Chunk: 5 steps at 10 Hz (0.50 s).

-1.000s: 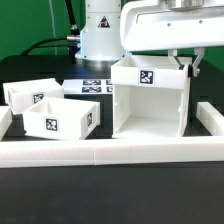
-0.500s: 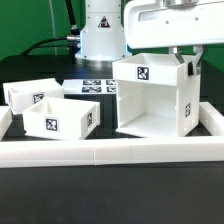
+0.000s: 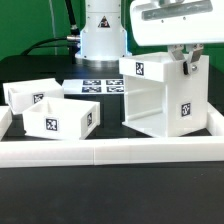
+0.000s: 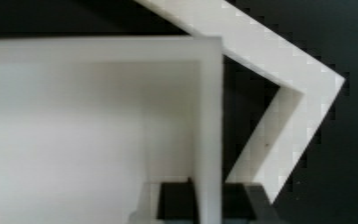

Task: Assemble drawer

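Two-finger gripper closed from above on the top edge of one side wall of the big white plastic open-fronted cube housing. In the wrist view this thin wall runs between the dark fingers, pinched on both faces. The housing stands upright on the exterior view's right, askew to the long low white wall in front of it (contact with the black table cannot be told). Farther left, well apart from the housing, sit the front tray and the rear tray, both white and tagged, just beside each other. The flat marker board lies behind them
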Available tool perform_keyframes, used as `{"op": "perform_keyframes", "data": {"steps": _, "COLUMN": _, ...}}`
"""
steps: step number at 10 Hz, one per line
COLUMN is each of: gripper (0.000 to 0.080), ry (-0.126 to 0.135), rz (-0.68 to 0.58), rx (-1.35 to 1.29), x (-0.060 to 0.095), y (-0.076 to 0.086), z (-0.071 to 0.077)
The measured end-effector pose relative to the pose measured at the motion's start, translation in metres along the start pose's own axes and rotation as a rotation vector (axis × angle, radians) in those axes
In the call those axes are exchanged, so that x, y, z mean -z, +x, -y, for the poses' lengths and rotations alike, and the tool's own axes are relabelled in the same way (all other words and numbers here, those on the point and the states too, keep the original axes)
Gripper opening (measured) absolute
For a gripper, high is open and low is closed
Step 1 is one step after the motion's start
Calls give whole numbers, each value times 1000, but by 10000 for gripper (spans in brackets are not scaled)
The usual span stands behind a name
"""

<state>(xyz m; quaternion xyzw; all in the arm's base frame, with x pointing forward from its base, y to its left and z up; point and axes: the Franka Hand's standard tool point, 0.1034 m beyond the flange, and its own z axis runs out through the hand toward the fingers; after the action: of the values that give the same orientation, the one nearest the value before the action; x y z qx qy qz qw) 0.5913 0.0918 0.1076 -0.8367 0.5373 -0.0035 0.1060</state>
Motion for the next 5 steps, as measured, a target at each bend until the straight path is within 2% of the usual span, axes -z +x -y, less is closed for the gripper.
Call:
{"op": "perform_keyframes", "data": {"steps": 2, "gripper": 38, "ry": 15, "rz": 16, "rx": -138, "x": 1, "y": -1, "z": 5}}
{"op": "perform_keyframes", "data": {"steps": 5, "gripper": 38, "ry": 20, "rz": 39, "rx": -340, "x": -7, "y": 2, "z": 15}}
